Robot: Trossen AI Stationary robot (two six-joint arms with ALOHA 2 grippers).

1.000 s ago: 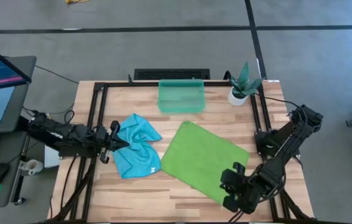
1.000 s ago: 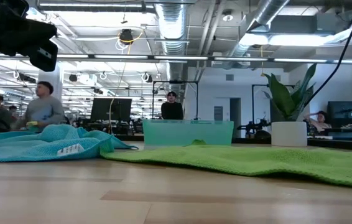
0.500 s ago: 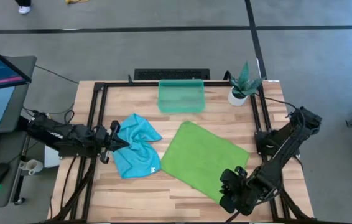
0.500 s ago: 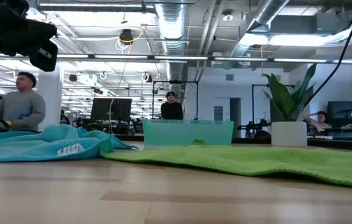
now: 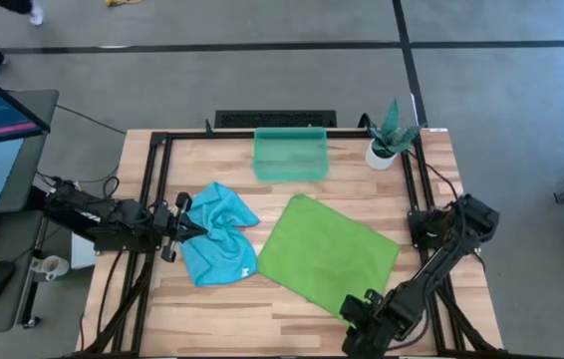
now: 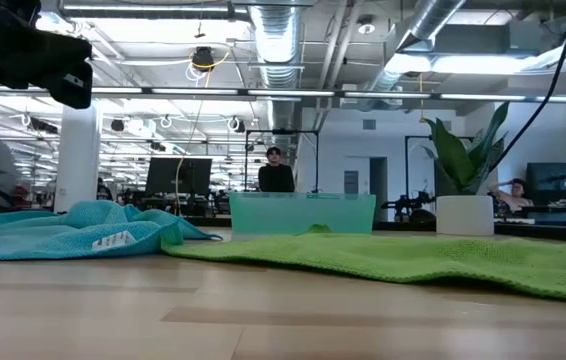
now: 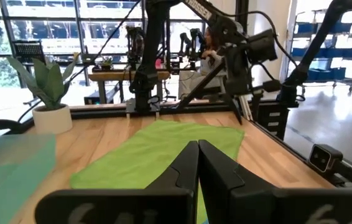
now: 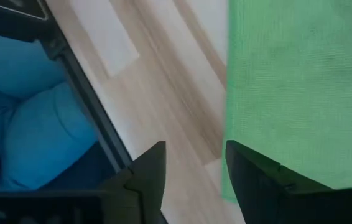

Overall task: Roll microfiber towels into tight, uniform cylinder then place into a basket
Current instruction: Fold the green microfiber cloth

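Moving closer to the green towel (image 5: 327,256)'s near corner, the right gripper (image 5: 360,317), fingers parted, should pinch only the edge, while the left gripper (image 5: 188,229) waits clenched beside the blue towel.

Lime green towel (image 5: 327,257), turquoise blue towel (image 5: 218,233) with white tag, translucent teal basket (image 5: 289,155), pale striped wood counter (image 5: 212,309).

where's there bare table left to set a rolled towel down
Bare wood lies along the near edge below the blue towel, and in the far-left corner beside the basket. The middle is crowded: the green towel touches the blue one, with the right hand at its near corner.
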